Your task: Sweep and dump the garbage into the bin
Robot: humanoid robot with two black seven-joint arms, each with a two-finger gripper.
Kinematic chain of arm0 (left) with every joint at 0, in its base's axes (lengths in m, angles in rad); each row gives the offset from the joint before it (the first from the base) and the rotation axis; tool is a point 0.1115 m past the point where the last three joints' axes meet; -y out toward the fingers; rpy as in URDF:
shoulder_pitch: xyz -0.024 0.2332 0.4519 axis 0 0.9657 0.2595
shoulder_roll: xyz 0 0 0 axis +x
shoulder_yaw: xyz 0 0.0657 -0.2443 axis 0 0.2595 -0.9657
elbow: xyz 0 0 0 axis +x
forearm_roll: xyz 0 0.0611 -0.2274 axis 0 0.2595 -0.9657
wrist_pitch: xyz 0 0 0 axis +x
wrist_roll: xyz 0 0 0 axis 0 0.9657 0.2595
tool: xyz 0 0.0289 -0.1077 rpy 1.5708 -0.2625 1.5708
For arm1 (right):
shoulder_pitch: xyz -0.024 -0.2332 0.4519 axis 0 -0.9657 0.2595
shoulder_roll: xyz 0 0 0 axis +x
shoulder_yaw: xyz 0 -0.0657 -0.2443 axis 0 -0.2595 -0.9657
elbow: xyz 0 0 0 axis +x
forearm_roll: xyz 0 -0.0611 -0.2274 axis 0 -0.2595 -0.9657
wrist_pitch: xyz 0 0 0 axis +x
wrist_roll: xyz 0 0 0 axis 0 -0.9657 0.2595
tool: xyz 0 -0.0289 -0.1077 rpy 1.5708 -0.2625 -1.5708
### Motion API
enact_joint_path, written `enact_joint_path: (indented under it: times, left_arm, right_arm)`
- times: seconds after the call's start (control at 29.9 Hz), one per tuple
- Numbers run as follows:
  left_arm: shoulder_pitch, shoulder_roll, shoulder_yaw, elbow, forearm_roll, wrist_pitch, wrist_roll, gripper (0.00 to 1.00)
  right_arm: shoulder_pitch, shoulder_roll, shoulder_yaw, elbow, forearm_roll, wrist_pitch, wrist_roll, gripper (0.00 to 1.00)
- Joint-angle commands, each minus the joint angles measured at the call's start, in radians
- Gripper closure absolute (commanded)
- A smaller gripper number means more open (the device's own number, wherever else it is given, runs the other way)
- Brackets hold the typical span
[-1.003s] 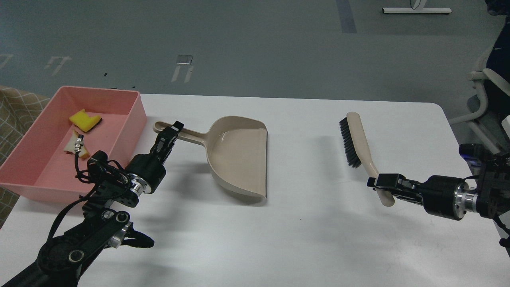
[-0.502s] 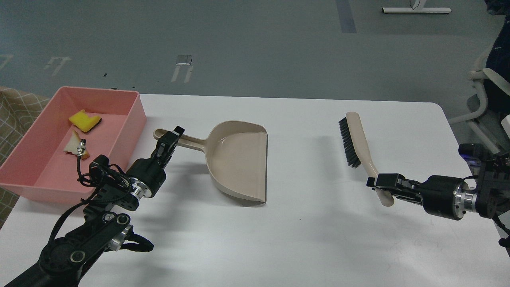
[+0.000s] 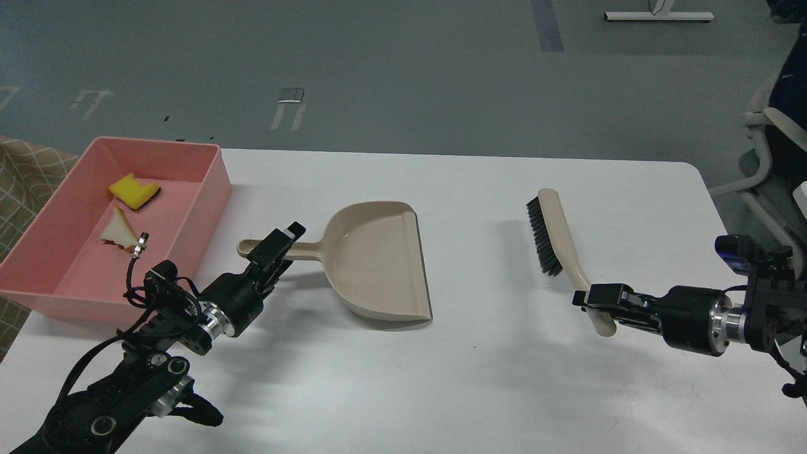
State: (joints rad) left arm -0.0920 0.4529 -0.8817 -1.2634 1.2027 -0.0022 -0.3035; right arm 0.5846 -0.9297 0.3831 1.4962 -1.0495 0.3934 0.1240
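Note:
The pink bin [image 3: 202,189] stands at the table's far left. In it lie the yellow sponge piece [image 3: 133,190] and the white bread-like wedge [image 3: 118,229]. My left gripper [image 3: 279,243] is shut on the handle of the beige dustpan [image 3: 378,261], which sits flat and empty on the table right of the bin. My right gripper [image 3: 596,301] is shut on the handle end of the beige brush [image 3: 555,233] with black bristles, held at the right of the table.
The white table [image 3: 492,378] ends at a rounded far right corner. A chair [image 3: 772,151] stands beyond the right edge. A patterned cloth [image 3: 25,170] lies left of the bin.
My left gripper has pulled the dustpan down toward me and a little right, laying it flatter. My right gripper has moved the brush slightly left and down.

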Motion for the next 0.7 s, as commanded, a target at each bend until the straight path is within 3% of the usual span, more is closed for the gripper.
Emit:
enact_joint_path:
  times: [0.0, 0.17, 0.27, 0.33, 0.47, 0.6, 0.67]
  left_arm:
    - [0.014, 0.006, 0.0, -0.005, 0.0, -0.027, -0.019, 0.03]
    - [0.034, 0.024, -0.005, -0.014, 0.0, -0.041, -0.032, 0.03]
    - [0.044, 0.043, -0.016, -0.034, -0.002, -0.087, -0.043, 0.03]
    - [0.067, 0.056, -0.026, -0.05, -0.011, -0.127, -0.046, 0.03]
    - [0.071, 0.075, -0.033, -0.059, -0.017, -0.137, -0.065, 0.03]
    - [0.083, 0.093, -0.033, -0.068, -0.046, -0.14, -0.072, 0.03]
    - [0.09, 0.101, -0.033, -0.077, -0.049, -0.148, -0.074, 0.03]
  right_arm:
    - [-0.012, 0.0, -0.004, -0.001, -0.003, 0.001, 0.0, 1.0]
    - [-0.023, 0.0, -0.003, -0.001, -0.006, 0.001, 0.0, 0.97]
    - [-0.023, 0.002, -0.003, -0.002, -0.007, 0.001, 0.0, 0.88]
    - [-0.025, 0.002, -0.003, -0.002, -0.007, 0.001, 0.0, 0.75]
    - [-0.026, 0.002, -0.003, -0.002, -0.007, 0.001, -0.001, 0.64]
    - [-0.026, -0.001, -0.003, -0.002, -0.006, -0.001, -0.004, 0.41]
    - [-0.026, -0.006, -0.003, -0.001, -0.004, -0.001, -0.004, 0.37]
